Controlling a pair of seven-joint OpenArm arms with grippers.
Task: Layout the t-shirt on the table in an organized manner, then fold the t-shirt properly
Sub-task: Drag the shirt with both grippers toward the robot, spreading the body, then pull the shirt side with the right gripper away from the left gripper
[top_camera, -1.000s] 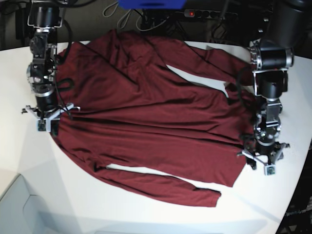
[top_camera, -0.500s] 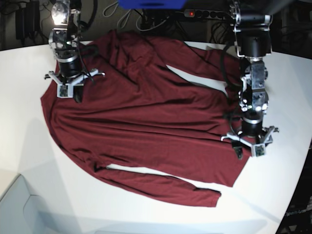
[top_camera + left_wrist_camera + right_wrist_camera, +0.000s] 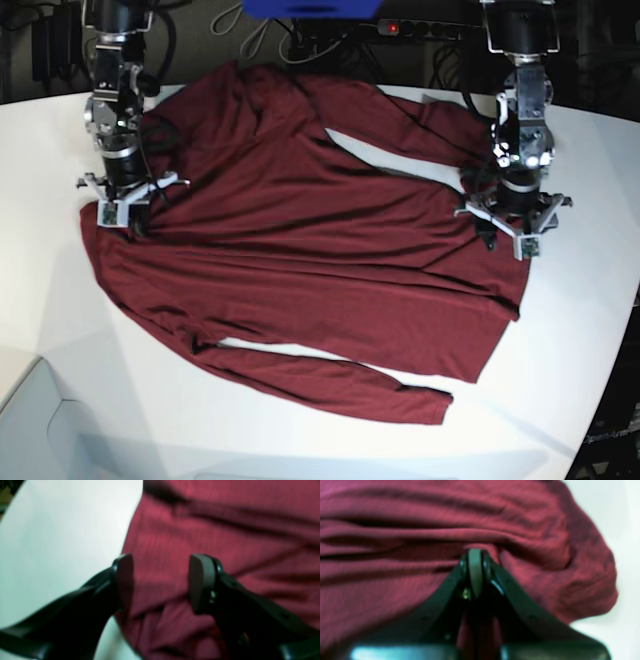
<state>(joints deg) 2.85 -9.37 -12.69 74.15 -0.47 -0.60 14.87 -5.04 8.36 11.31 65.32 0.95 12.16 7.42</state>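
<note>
On the left wrist view, the left gripper (image 3: 160,580) hangs spread over the t-shirt (image 3: 225,542) at its edge, white tabletop (image 3: 62,530) beside it; nothing is pinched. From the right wrist view, the right gripper (image 3: 475,567) is pressed together against bunched cloth (whether fabric is caught, blur hides). Across the base view, the t-shirt (image 3: 300,260) lies wrinkled, one sleeve folded under; I judge both sides should be drawn outward evenly to flatten it.
</note>
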